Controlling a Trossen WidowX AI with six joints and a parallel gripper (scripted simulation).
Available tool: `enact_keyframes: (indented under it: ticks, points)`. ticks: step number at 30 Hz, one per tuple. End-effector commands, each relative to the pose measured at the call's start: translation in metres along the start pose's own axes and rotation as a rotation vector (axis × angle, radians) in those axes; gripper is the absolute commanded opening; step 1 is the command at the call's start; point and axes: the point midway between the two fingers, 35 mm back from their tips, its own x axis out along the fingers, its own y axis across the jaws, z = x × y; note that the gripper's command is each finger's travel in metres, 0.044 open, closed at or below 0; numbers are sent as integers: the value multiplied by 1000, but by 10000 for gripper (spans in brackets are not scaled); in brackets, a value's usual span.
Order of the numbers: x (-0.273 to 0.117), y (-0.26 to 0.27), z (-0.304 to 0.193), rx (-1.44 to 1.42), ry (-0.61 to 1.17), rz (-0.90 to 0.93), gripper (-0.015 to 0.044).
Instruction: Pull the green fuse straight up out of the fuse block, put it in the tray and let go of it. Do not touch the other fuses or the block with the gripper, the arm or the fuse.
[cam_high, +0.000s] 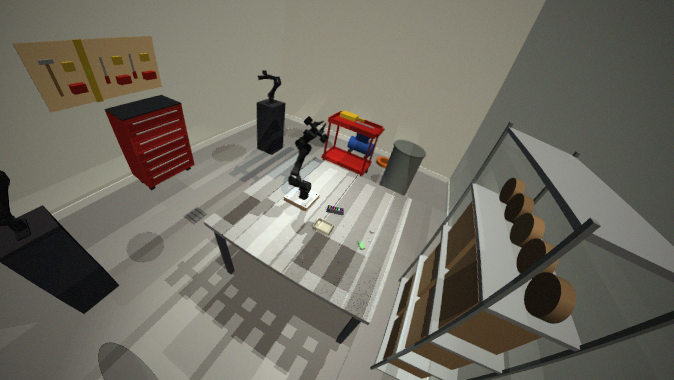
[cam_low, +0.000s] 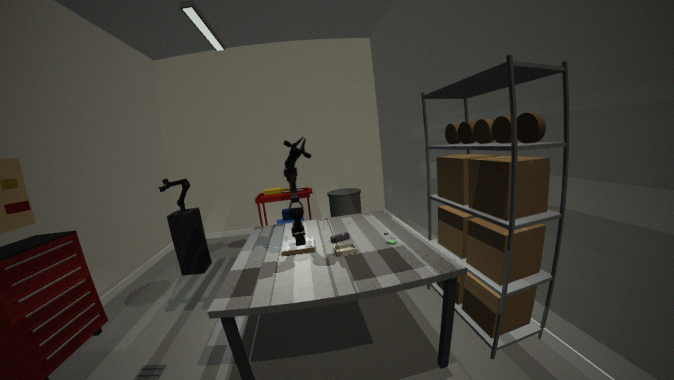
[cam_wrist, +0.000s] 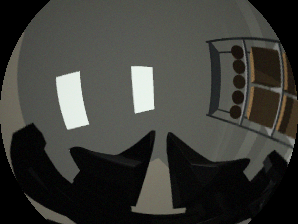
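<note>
Arm: we see the black arm (cam_low: 292, 200) standing nearly straight up from its base plate on the table (cam_low: 320, 282), reaching high above it.
Gripper: the gripper (cam_low: 300, 145) points up toward the ceiling; in the wrist view its fingers stand narrow with a slim gap and nothing between them.
Green fuse: we find the green fuse (cam_high: 361, 244) lying flat on the table, well apart from the gripper.
Tray: the tray (cam_high: 323, 226) sits beside the fuse block.
Fuse block: the fuse block (cam_high: 335, 209) holds its coloured fuses near the arm's base.
</note>
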Motion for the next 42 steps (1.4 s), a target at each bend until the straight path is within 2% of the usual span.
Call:
enact_keyframes:
  ticks: [1, 6, 12, 22, 25, 33, 42]
  points:
    - [-3, 2, -51, -100, 88, 20, 72]
    - [-7, -13, -121, -243, 214, 14, 72]
    - [-12, -60, -191, -400, 361, -55, 72]
    - [-19, -164, -247, -582, 506, -259, 72]
    - [-28, -212, -260, -632, 581, -366, 72]
    - [-69, -346, -255, -712, 727, -737, 72]
    - [-143, -470, -192, -687, 757, -1267, 72]
